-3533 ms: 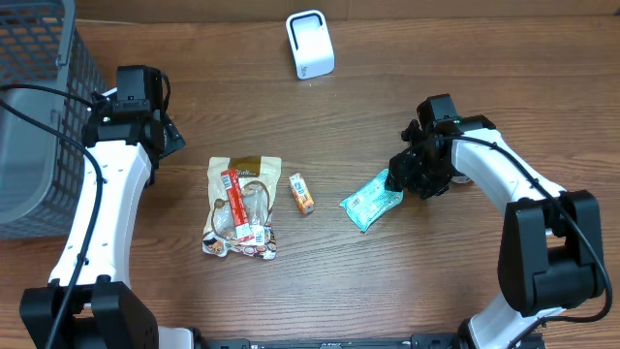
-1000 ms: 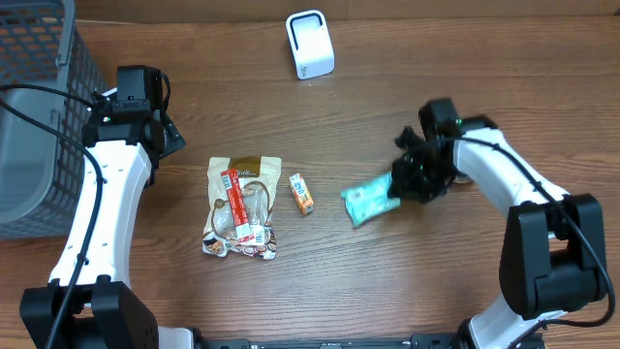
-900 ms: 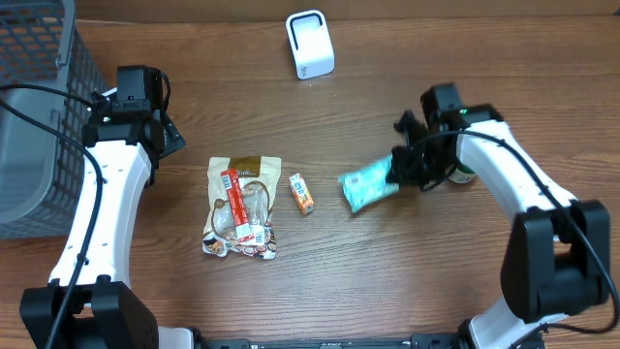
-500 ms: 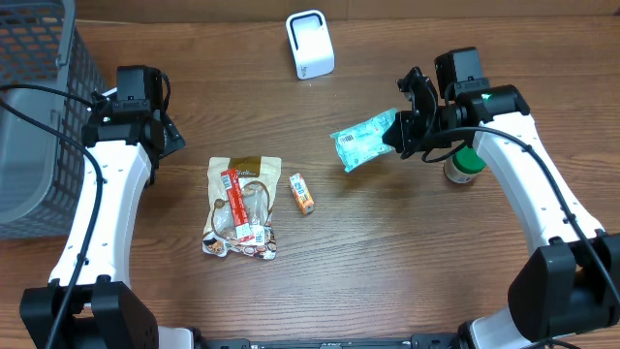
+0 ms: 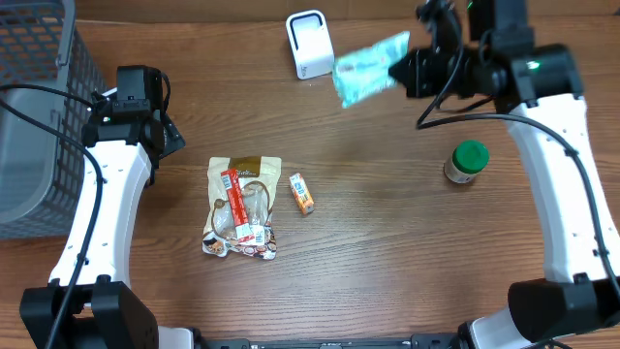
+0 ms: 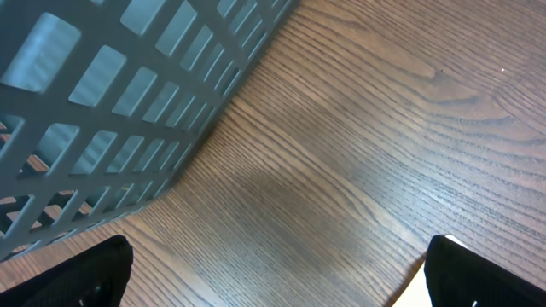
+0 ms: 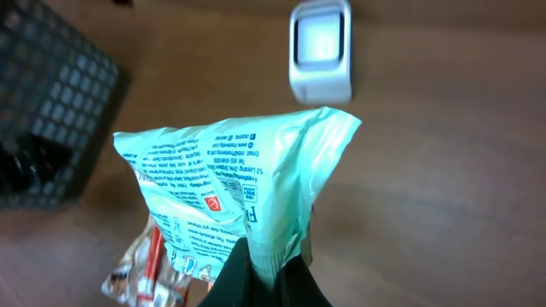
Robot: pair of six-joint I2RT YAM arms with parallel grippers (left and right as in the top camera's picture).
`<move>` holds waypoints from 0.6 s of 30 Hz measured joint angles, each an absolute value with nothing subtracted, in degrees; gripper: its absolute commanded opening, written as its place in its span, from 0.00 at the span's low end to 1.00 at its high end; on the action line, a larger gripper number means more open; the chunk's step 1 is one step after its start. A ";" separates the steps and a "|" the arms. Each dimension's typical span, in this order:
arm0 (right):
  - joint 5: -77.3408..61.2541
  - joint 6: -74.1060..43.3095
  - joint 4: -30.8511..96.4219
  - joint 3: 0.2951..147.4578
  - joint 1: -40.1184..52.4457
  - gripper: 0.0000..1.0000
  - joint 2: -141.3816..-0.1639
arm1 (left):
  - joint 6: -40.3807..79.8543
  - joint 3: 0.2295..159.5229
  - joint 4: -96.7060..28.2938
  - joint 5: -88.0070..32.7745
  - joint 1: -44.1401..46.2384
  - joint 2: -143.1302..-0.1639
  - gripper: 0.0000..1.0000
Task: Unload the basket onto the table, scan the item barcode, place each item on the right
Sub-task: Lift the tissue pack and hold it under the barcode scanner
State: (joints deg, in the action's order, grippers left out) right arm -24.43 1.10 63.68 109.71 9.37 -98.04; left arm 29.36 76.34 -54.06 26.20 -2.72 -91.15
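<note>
A mint-green snack packet [image 5: 369, 66] hangs in the air just right of the white barcode scanner [image 5: 310, 44] at the table's far edge. My right gripper [image 5: 405, 68] is shut on the packet's right end. From the right wrist view the packet [image 7: 230, 188] fills the middle, pinched between the black fingers [image 7: 235, 280], with the scanner [image 7: 321, 49] beyond it. My left gripper [image 6: 277, 273] is open over bare wood beside the basket, nothing between its fingertips [image 6: 81, 275].
A grey mesh basket [image 5: 34, 116] stands at the far left. A clear snack bag with red sticks [image 5: 242, 206] and a small orange box [image 5: 302, 193] lie in the middle. A green-capped jar [image 5: 466, 162] stands on the right.
My right arm has lifted the green packet off the table and carried it up and back, to beside the scanner. The jar behind it has come into view. The left arm has not moved.
</note>
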 measured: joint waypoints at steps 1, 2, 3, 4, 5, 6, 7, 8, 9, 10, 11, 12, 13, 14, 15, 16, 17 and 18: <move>-23.73 1.28 62.74 110.65 9.39 0.03 -98.04 | 29.36 76.34 -54.06 26.20 -2.72 -91.15 1.00; -22.81 1.41 61.45 111.13 9.50 0.03 -98.08 | 29.36 76.34 -54.06 26.22 -2.72 -91.15 0.99; -22.44 1.52 61.14 111.20 9.56 0.03 -98.13 | 29.36 76.34 -54.04 26.20 -2.72 -91.15 1.00; -20.88 2.02 59.61 111.33 9.82 0.03 -98.63 | 29.36 76.34 -54.04 26.20 -2.72 -91.15 1.00; -19.51 2.81 58.19 111.33 10.13 0.03 -99.29 | 29.36 76.34 -54.06 26.20 -2.72 -91.15 1.00; -17.91 3.84 56.29 111.33 10.74 0.04 -100.38 | 29.36 76.34 -54.06 26.22 -2.72 -91.15 1.00; -16.62 4.62 54.96 111.33 11.35 0.03 -101.41 | 29.36 76.34 -54.04 26.20 -2.72 -91.15 1.00; -14.57 5.78 52.56 111.31 12.38 0.03 -102.98 | 29.36 76.34 -54.06 26.20 -2.72 -91.15 1.00; -12.69 6.74 50.54 111.28 13.41 0.03 -104.31 | 29.36 76.34 -54.06 26.20 -2.72 -91.15 1.00; -10.74 7.81 48.58 111.28 14.44 0.03 -105.67 | 29.36 76.34 -54.04 26.22 -2.72 -91.15 1.00; -9.13 8.95 47.42 111.24 15.33 0.03 -106.72 | 29.36 76.34 -54.06 26.22 -2.72 -91.15 1.00; -6.31 10.61 45.01 111.20 16.80 0.03 -108.40 | 29.34 76.34 -54.06 26.22 -2.72 -91.15 1.00; -4.58 11.73 43.40 111.20 17.76 0.03 -109.45 | 29.36 76.34 -54.06 26.22 -2.72 -91.15 1.00; -2.48 12.88 42.13 111.20 18.90 0.03 -110.61 | 29.36 76.34 -54.04 26.20 -2.72 -91.15 1.00; 0.25 14.48 39.94 111.18 20.25 0.03 -112.07 | 29.36 76.34 -54.04 26.22 -2.72 -91.15 1.00; 2.70 15.68 37.80 111.18 21.41 0.03 -113.32 | 29.36 76.34 -54.06 26.20 -2.72 -91.15 1.00; 5.34 17.02 35.73 111.18 22.44 0.03 -114.50 | 29.36 76.34 -54.04 26.20 -2.72 -91.15 1.00; 7.79 18.24 33.63 111.18 23.49 0.04 -115.83 | 29.36 76.34 -54.04 26.22 -2.72 -91.15 1.00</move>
